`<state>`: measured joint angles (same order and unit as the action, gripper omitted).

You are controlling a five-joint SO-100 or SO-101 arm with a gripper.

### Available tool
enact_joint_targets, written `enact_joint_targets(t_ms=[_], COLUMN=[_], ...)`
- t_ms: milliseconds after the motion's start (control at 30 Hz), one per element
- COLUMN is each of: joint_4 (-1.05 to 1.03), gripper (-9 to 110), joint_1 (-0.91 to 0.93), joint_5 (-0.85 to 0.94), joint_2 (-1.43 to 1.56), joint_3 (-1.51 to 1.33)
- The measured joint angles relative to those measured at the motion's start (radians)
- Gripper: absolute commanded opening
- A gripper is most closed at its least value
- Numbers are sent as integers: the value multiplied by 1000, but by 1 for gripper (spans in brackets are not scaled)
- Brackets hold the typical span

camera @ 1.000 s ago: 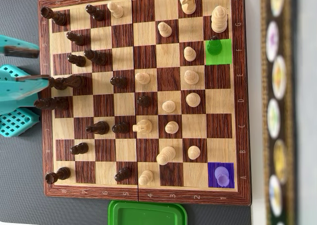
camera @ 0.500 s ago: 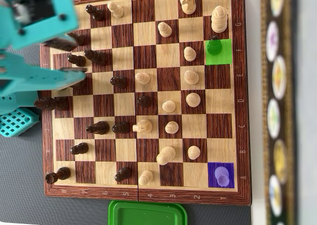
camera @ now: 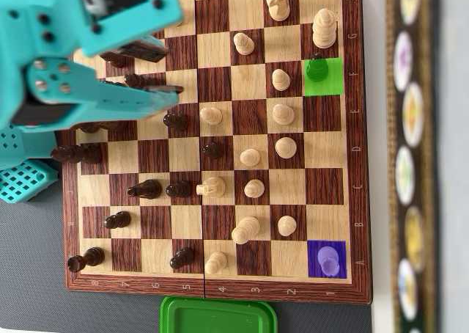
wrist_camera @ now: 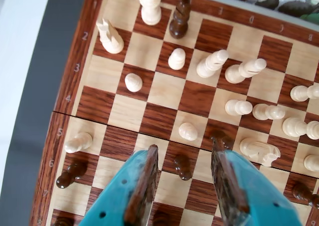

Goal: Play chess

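Teal plastic forms the gripper [camera: 176, 69], which hangs over the upper left part of the chessboard [camera: 355, 164] in the overhead view, its long axis running left to right and its fingertips pointing right. The jaws stand spread and grip nothing. In the wrist view a dark pawn [wrist_camera: 182, 167] stands upright on the square between the two fingers. Further right in the overhead view, a dark bishop tinted green [camera: 316, 68] stands on a green-marked square, and a light piece [camera: 329, 260] occupies a purple-marked corner square.
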<state>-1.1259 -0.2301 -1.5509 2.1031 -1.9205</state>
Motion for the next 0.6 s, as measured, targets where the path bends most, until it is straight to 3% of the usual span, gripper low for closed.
enact_joint_targets(t_ms=[600], joint_4=[9], gripper=[16], joint_1=[0], joint_5=[0], joint_2=[-385], joint_3=[258])
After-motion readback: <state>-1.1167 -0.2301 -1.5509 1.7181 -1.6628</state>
